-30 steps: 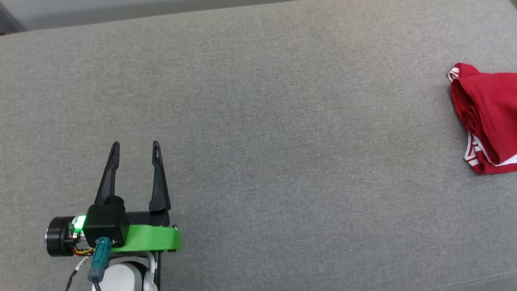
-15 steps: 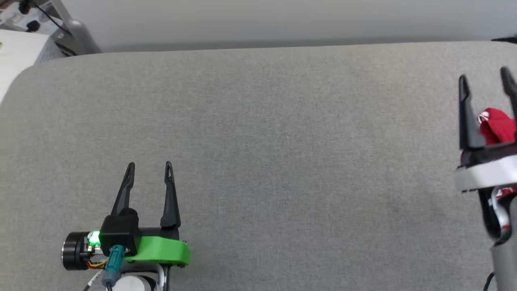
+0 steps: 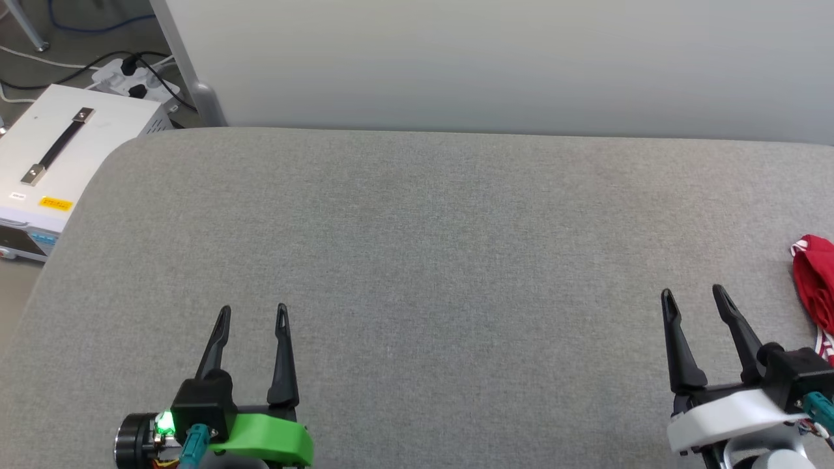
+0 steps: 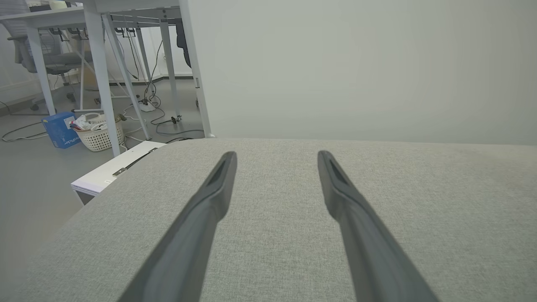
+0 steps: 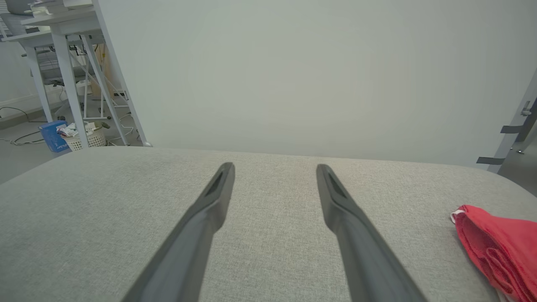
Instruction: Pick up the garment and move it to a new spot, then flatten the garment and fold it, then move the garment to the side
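The garment (image 3: 818, 286), red with a bit of white striped trim, lies bunched at the far right edge of the head view on the grey padded surface (image 3: 417, 260). It also shows at the lower right of the right wrist view, the garment (image 5: 499, 247) lying folded over. My right gripper (image 3: 692, 296) stands open at the lower right, a short way left of the garment, touching nothing. At the lower left my left gripper (image 3: 253, 311) is open too, with nothing between its fingers. In their wrist views the left gripper (image 4: 277, 155) and right gripper (image 5: 275, 167) hover over bare grey fabric.
A pale wall panel (image 3: 495, 65) rises behind the surface. Off the left corner stand a white box with a black handle (image 3: 58, 150) and a power strip with cables (image 3: 130, 75). Desk legs (image 4: 105, 84), a basket (image 4: 98, 132) and a blue box (image 4: 58, 130) stand on the floor beyond.
The head camera has tilted up, bringing the wall and floor into view. My right gripper has come down from beside the garment to the lower right, empty; the left has shifted a little too.
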You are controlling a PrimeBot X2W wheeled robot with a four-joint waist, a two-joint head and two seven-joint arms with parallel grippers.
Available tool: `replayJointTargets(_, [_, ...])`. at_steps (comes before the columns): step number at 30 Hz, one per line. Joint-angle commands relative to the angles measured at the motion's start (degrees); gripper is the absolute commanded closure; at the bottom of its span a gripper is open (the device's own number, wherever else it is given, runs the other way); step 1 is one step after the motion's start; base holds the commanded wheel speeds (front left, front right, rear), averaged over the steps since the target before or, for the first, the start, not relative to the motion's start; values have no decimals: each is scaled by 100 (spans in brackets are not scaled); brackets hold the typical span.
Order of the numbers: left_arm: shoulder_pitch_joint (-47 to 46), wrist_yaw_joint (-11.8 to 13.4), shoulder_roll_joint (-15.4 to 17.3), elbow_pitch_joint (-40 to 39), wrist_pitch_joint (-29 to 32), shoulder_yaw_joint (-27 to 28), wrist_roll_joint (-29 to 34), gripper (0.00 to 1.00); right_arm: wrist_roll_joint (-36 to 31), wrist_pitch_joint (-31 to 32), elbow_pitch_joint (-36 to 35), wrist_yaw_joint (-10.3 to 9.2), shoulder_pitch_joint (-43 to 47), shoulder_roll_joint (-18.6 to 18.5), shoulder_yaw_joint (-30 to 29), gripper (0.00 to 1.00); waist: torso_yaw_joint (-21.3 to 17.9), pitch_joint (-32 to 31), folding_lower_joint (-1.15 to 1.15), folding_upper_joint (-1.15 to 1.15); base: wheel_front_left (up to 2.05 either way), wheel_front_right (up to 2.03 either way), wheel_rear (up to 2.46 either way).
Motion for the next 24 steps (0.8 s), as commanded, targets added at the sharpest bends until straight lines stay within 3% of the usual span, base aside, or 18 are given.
replayJointTargets(1, [111,-36,-22,12,-33,-5,-29,0,44,-27,-70,-5,158,33,-20,0,62,-127,0,0,0,0,0])
replayJointTargets(17, [257,-174,-5,106,-33,-20,-79,0,60,-27,-202,-5,636,168,-64,0,15,-214,0,0,0,0,0])
replayJointTargets(18, [188,-153,-11,105,3,-26,-77,100,7,1,-185,0,573,152,-58,100,15,-214,0,0,0,0,0])
replayJointTargets(24, [174,-157,-14,102,48,-14,-63,100,-27,47,-186,0,557,156,-55,100,6,-215,0,0,0,0,0])
